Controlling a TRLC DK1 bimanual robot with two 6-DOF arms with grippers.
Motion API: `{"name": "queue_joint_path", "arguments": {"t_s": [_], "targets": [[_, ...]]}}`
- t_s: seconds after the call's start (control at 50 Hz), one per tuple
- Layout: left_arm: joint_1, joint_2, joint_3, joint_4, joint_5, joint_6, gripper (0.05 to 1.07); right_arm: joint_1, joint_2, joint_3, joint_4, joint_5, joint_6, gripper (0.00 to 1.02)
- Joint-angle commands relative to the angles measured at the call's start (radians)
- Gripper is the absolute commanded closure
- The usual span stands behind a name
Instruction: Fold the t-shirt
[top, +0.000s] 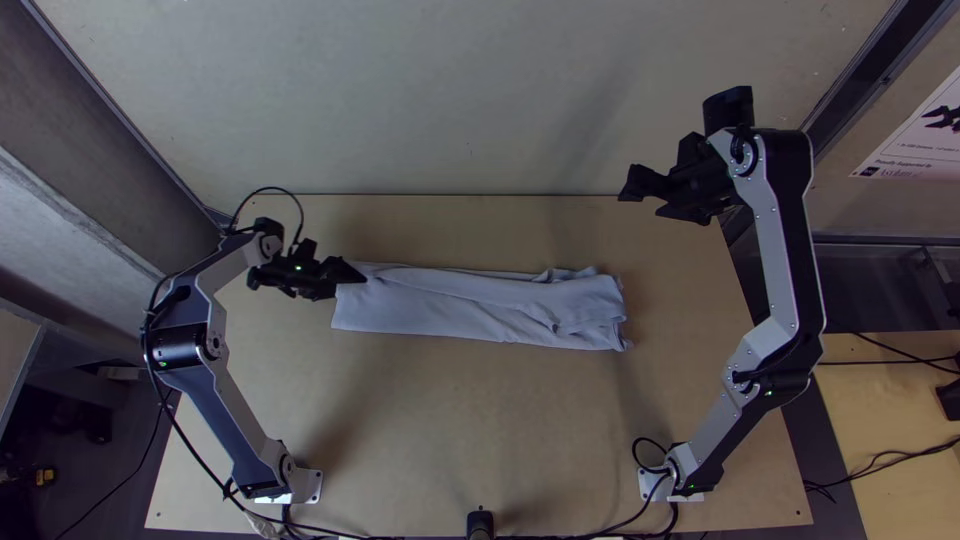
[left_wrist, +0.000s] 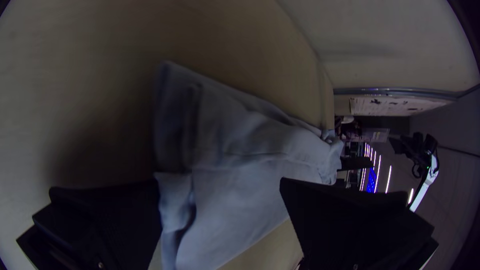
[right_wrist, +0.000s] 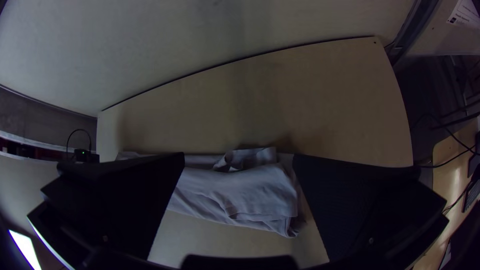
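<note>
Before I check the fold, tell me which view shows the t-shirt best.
The top view: it shows the t-shirt nearly whole, a folded strip. The left wrist view gives one end's layers close up; the right wrist view, the rumpled other end, the right gripper covering part.

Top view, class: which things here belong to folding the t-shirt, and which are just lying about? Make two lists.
Part of the job:
- t-shirt, in a long strip
- left gripper
- right gripper
- wooden table

Just lying about:
- cables over the side table
- black object
- printed sign
</note>
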Motion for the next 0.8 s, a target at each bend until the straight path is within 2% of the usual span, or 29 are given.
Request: {"name": "queue_joint_path", "arguments": {"t_s": [0.0,0.18,0.28,0.32,0.36,0.38,0.42,0.46,0.48,0.64,0.78], "targets": [[-0.072,0.032,-0.071,0.019,-0.023,-0.052,0.10,0.009,-0.034,-0.026,-0.011,0.004,0.020,0.03],[-0.188,0.021,-0.085,0.059,-0.030,-0.140,0.10,0.014,-0.054,-0.052,-0.011,0.003,0.031,0.03],[-0.252,0.013,-0.088,0.092,-0.095,-0.209,0.10,0.017,-0.062,-0.063,-0.011,0.003,0.032,0.03],[-0.278,0.003,-0.092,0.107,-0.144,-0.226,0.14,0.018,-0.065,-0.068,-0.011,0.003,0.032,0.03],[-0.303,-0.010,-0.098,0.124,-0.196,-0.244,0.24,0.025,-0.068,-0.076,-0.011,0.003,0.032,0.03],[-0.315,-0.017,-0.102,0.133,-0.213,-0.253,0.33,0.026,-0.071,-0.080,-0.011,0.003,0.032,0.03],[-0.333,-0.040,-0.112,0.164,-0.256,-0.283,0.61,0.028,-0.074,-0.089,-0.011,0.003,0.034,0.03],[-0.356,-0.068,-0.129,0.214,-0.323,-0.315,0.97,0.032,-0.080,-0.103,-0.011,0.003,0.032,0.03],[-0.365,-0.082,-0.138,0.231,-0.339,-0.318,1.06,0.032,-0.082,-0.111,-0.011,0.003,0.034,0.03],[-0.396,-0.149,-0.149,0.208,-0.420,-0.310,1.05,0.034,-0.094,-0.148,-0.008,0.003,0.031,0.03],[-0.336,-0.214,-0.138,0.150,-0.481,-0.263,1.05,0.017,-0.100,-0.171,0.009,0.004,0.025,0.03]]}}
